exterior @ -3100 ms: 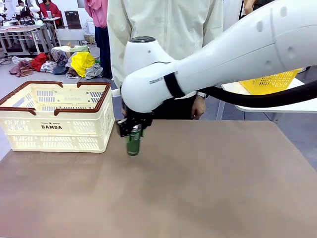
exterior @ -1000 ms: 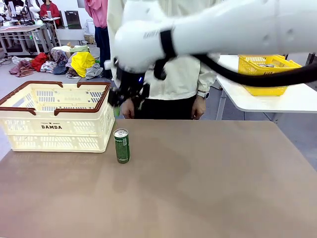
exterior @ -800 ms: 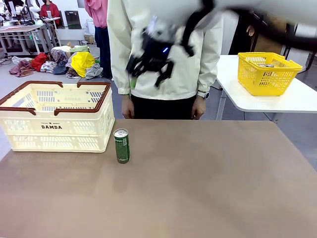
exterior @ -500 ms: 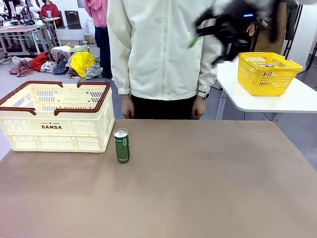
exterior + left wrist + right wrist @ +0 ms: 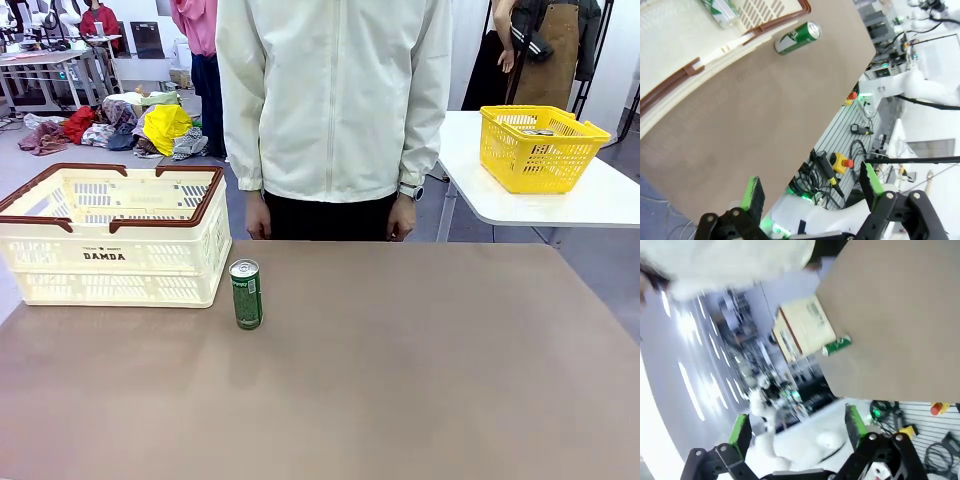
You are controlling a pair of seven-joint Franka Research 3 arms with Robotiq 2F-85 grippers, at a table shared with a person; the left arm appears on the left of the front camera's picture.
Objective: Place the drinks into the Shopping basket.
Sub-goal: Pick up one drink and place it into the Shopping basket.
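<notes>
Can (image 5: 246, 294) now stands upright on the table (image 5: 420, 380), just beside the basket (image 5: 105, 275) at its 4 o'clock, not inside. Your right end effector (image 5: 797, 417) has released it and swung clear. Like the left end effector (image 5: 811, 180), it gapes empty. Placement remains outstanding.

Clock from the green can (image 5: 245, 293): the Shopping basket (image 5: 205, 215) wall stands just beside it at 9–10 o'clock, a narrow gap between, so side entry there is tight. 2 through 8 o'clock is bare table (image 5: 420, 380), and the can top and the basket mouth are open from above. A person (image 5: 330, 100) stands at the far edge, 12–2 o'clock.
</notes>
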